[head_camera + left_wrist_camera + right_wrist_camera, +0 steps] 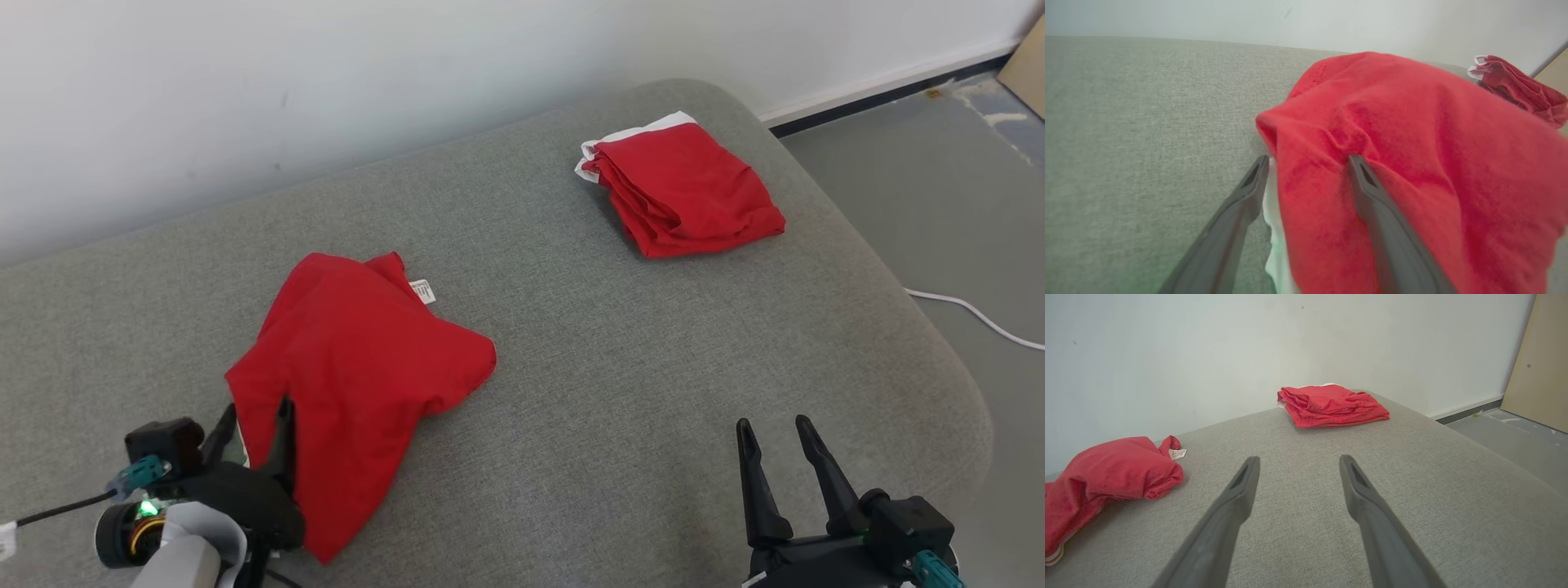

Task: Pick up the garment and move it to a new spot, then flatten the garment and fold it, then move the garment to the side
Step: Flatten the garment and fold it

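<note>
A crumpled red garment (359,351) with a white label (422,291) lies on the left part of the grey cushion (612,392). My left gripper (255,433) stands open at the garment's near left edge. In the left wrist view the cloth (1412,143) bulges between the gripper's (1308,163) fingers: one finger lies on the red fabric, the other on bare cushion beside it. A white lining shows under that edge. My right gripper (774,425) is open above bare cushion at the near right, holding nothing, with the garment (1106,473) far to its (1299,461) left.
A second red garment (686,192), folded with a white edge, rests at the cushion's far right corner. A white wall runs behind. To the right the cushion drops to grey floor with a white cable (971,314) and a leaning wooden board (1539,363).
</note>
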